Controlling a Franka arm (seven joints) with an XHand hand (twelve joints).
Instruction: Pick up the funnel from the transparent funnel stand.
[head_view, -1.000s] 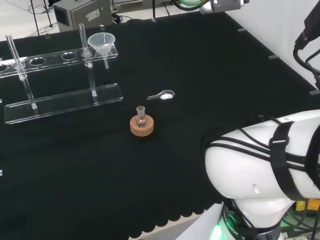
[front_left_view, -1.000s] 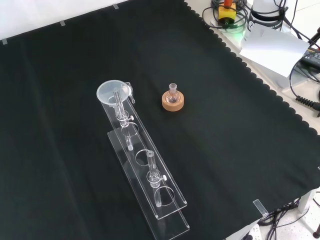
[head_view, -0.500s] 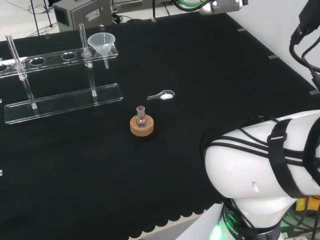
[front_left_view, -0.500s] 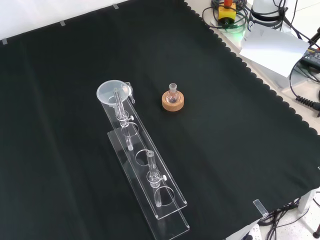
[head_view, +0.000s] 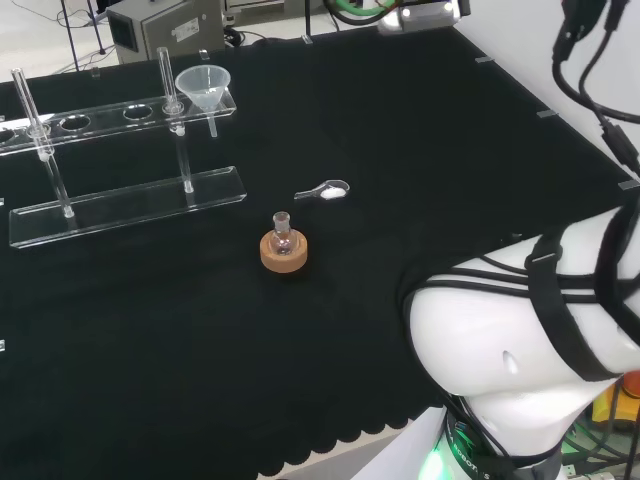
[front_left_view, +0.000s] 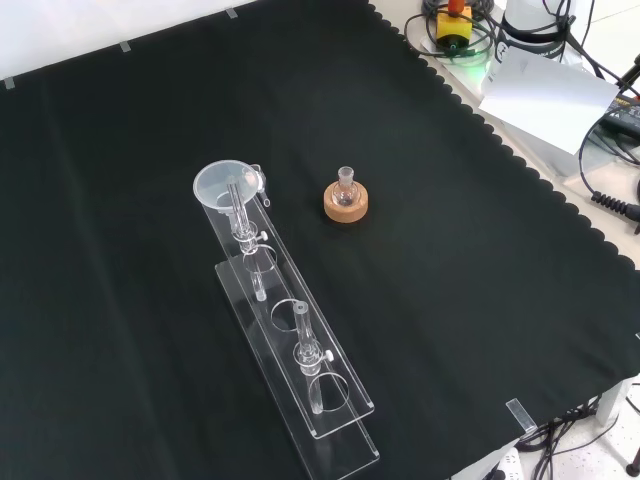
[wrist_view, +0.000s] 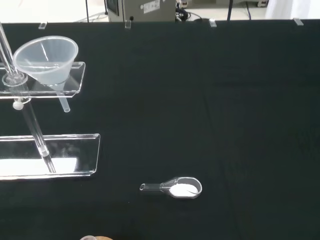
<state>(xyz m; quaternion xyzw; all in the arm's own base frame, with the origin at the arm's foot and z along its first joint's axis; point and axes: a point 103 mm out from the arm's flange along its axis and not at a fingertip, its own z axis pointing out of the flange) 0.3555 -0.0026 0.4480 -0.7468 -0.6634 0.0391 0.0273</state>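
Observation:
A clear funnel (head_view: 203, 88) (front_left_view: 224, 186) (wrist_view: 46, 59) sits in the end hole of the transparent funnel stand (head_view: 127, 202) (front_left_view: 300, 372) (wrist_view: 47, 162), its stem hanging below the top shelf. In the head view the funnel is at the stand's right end, far left of the arm's white links (head_view: 520, 350). The stand has two upright posts and several round holes in its upper shelf.
A small round flask on a cork ring (head_view: 284, 249) (front_left_view: 347, 203) stands near the cloth's middle. A clear scoop with white powder (head_view: 325, 190) (wrist_view: 177, 188) lies beyond it in the head view. Cables and equipment sit off the cloth's edge (front_left_view: 540, 60).
In the head view the arm's white link and the dark cables at the right have shifted slightly. The funnel, stand, flask and scoop stay where they were.

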